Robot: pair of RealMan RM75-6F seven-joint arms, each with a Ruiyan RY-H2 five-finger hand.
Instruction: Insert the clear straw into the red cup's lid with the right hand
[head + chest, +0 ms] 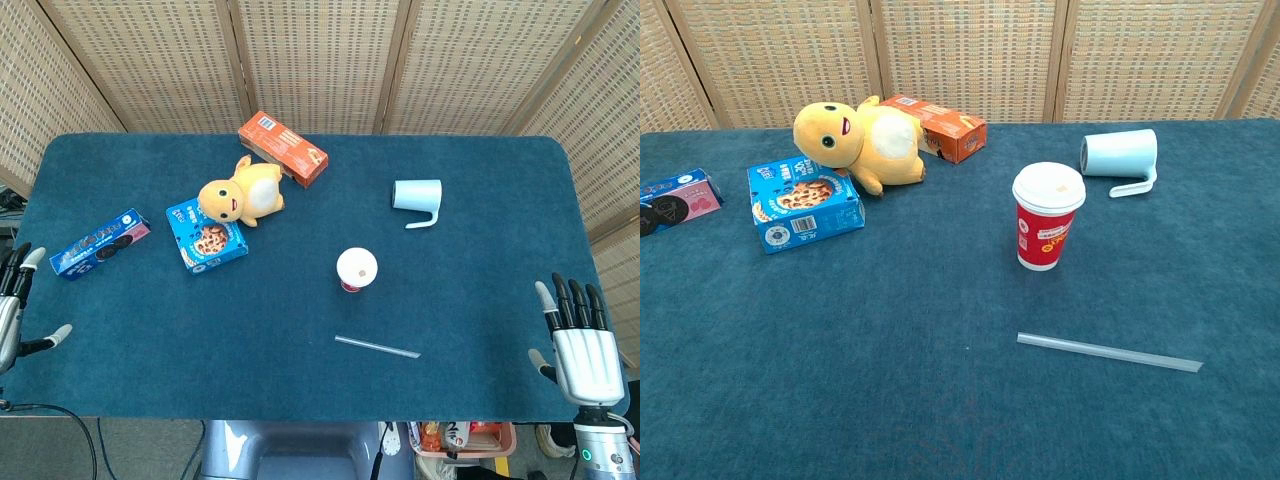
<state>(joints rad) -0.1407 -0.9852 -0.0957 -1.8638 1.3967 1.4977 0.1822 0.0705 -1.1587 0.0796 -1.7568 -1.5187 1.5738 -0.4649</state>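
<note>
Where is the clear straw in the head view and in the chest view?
Head view: the clear plastic straw lies flat, lower centre, below the red paper cup with white lid.
Chest view: it lies lower right, nearer the camera than the same cup.
Shared landmark: that cup.

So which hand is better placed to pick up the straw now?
Right. The right hand hovers open at the table's right edge, nearer the clear straw; the left hand sits at the far left edge.

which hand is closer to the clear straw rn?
Right. The right hand hovers open at the table's right edge, level with the clear straw. The left hand sits at the far left edge, much farther off.
</note>
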